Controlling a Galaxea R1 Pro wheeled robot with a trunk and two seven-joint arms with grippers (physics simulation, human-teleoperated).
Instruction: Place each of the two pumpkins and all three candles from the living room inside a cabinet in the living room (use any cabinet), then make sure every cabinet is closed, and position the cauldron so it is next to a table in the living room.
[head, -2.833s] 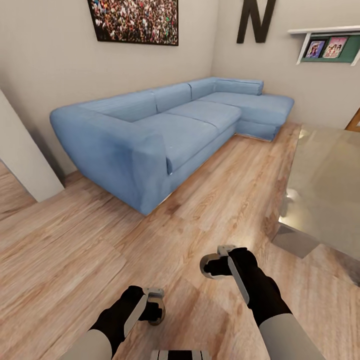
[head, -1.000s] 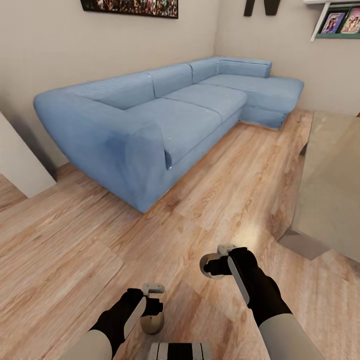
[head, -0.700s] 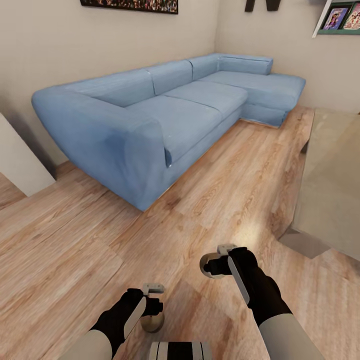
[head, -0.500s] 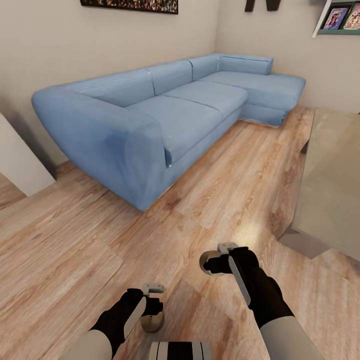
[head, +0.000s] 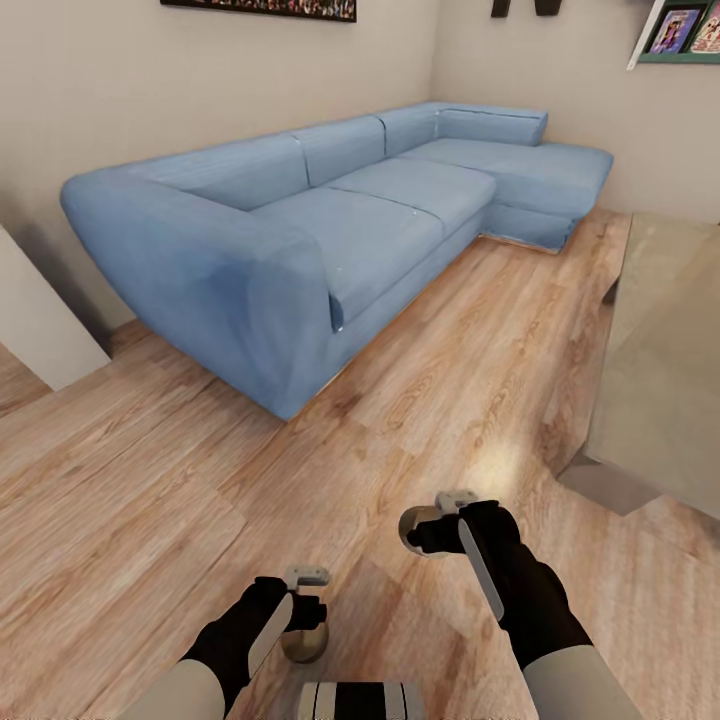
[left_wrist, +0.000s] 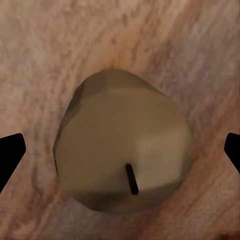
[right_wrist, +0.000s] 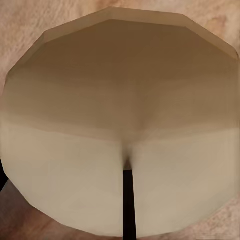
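The left gripper (head: 306, 612) is hanging over the light wood-plank floor (head: 150, 500), its jaws spread wide around a squat tan round candle (left_wrist: 122, 155) without touching it. The right gripper (head: 432, 530) is pinching a second cream candle (right_wrist: 120, 130). The long blue corner sofa (head: 330, 230) is standing near the greyish glass-topped low table (head: 665, 360).

Left tool (head: 303, 627) spread wide, right tool (head: 425, 528) gripping
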